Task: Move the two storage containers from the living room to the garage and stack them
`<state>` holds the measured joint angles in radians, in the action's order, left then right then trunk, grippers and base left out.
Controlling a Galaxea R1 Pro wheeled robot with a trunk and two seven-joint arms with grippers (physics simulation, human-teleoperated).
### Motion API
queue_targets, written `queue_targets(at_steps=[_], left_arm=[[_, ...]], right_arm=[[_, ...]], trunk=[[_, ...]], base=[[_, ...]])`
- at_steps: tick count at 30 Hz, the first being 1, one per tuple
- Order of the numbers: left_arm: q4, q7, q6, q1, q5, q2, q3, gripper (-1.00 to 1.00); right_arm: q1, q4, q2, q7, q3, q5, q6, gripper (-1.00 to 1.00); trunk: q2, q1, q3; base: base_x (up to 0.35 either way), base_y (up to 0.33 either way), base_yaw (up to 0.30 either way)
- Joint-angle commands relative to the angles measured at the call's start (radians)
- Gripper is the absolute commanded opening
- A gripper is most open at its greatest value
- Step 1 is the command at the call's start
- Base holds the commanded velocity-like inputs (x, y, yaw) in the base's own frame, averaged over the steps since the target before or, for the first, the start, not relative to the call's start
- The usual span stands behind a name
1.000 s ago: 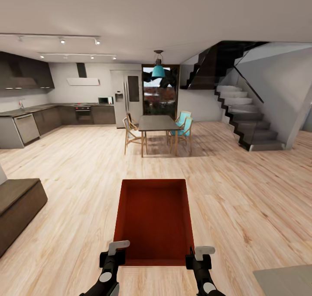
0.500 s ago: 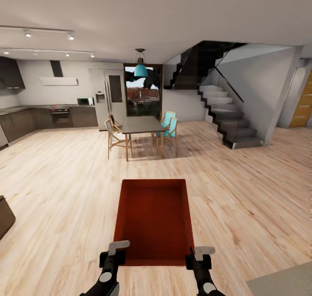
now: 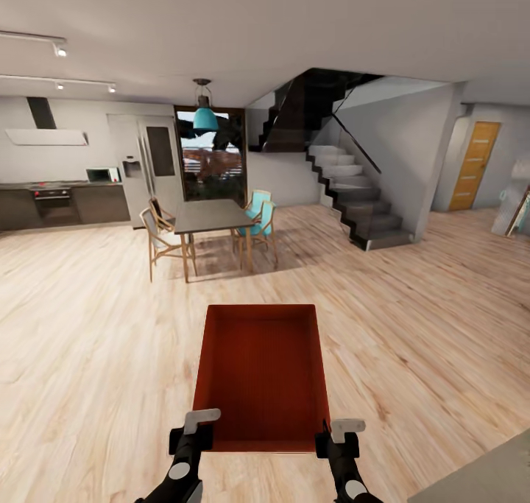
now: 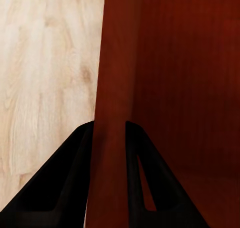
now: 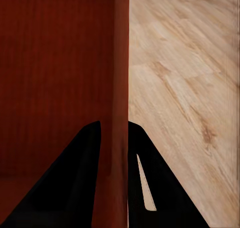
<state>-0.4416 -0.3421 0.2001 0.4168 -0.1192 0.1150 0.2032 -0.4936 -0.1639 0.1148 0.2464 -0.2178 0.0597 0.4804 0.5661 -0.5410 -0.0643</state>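
Observation:
One red-orange open-topped storage container [image 3: 261,374] is held low in front of me, above the light wood plank floor [image 3: 412,326]. My left gripper [image 3: 193,433] is shut on the container's near left wall. My right gripper [image 3: 335,437] is shut on its near right wall. In the left wrist view the left gripper [image 4: 109,130] pinches the thin red wall [image 4: 112,62] between its dark fingers. The right wrist view has the right gripper [image 5: 114,128] clamped the same way on the other wall [image 5: 120,52]. The bin is empty inside.
Ahead on the left stands a dark dining table [image 3: 210,216] with wooden and teal chairs. Kitchen units [image 3: 59,201] line the far left wall. A dark staircase [image 3: 353,194] rises ahead on the right, with an orange wooden door [image 3: 473,166] beyond it. A grey surface [image 3: 486,481] cuts the lower right corner.
The whole view has swung right: kitchen and table slid left, the dark bench left the picture and the orange door came in. Container and grippers keep the same place in view.

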Motion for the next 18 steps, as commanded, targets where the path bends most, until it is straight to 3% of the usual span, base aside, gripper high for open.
queue_targets(at_steps=[1, 5, 18], left_arm=[[0.003, -0.008, -0.067, 0.000, -0.020, 0.000, 0.009, -1.00], [0.003, -0.008, -0.067, 0.000, -0.020, 0.000, 0.010, -1.00], [0.003, -0.008, -0.067, 0.000, -0.020, 0.000, 0.010, -1.00]], right_arm=[[-0.002, -0.005, 0.000, 0.019, 0.006, 0.012, 0.011, -1.00], [-0.002, -0.005, 0.000, 0.019, 0.005, 0.012, 0.011, -1.00], [-0.002, -0.006, 0.000, 0.019, 0.006, 0.014, 0.009, -1.00]], trunk=[[0.002, -0.001, -0.002], [0.002, -0.001, -0.002], [0.002, -0.001, -0.002]], base=[[0.321, 0.000, -0.242], [0.321, 0.000, -0.154], [0.321, 0.000, -0.008]])
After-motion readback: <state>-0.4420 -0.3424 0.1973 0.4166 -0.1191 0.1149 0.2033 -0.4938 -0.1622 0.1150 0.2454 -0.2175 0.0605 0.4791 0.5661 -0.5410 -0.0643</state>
